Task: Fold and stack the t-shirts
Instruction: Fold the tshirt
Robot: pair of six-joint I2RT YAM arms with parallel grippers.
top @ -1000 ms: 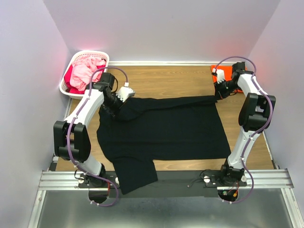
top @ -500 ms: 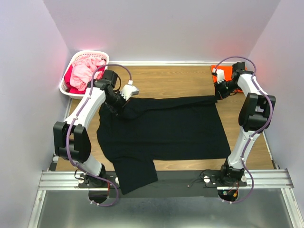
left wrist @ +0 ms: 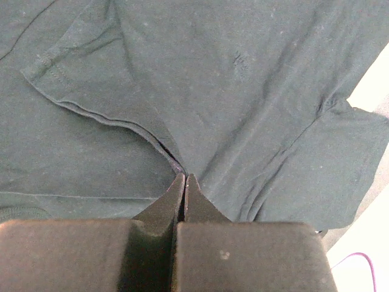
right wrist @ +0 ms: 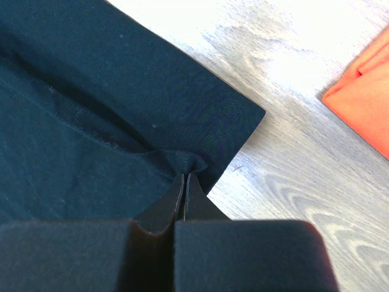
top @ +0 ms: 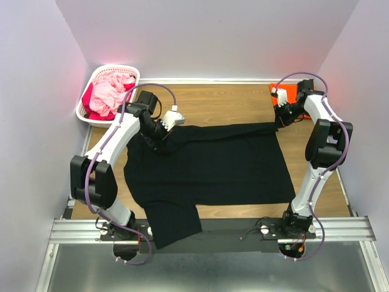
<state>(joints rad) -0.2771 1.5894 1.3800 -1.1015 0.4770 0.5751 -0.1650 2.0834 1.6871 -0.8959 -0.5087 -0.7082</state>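
The large black t-shirt (top: 206,167) lies spread on the wooden table, one sleeve hanging over the near edge. My left gripper (top: 159,132) is shut on its far left part; the left wrist view shows the closed fingertips (left wrist: 184,180) pinching a fold of the black cloth (left wrist: 243,91). My right gripper (top: 278,121) is shut on the shirt's far right corner; in the right wrist view the fingertips (right wrist: 185,178) pinch the hem of the black shirt (right wrist: 91,109). The orange t-shirt (top: 285,92) lies folded at the far right corner and also shows in the right wrist view (right wrist: 364,91).
A white lattice basket (top: 93,82) with pink and red clothes stands at the far left corner. Purple walls close in the table on three sides. A metal rail (top: 213,228) runs along the near edge by the arm bases.
My left gripper has moved to the right, pulling the shirt's far left part with it. The right arm has not moved.
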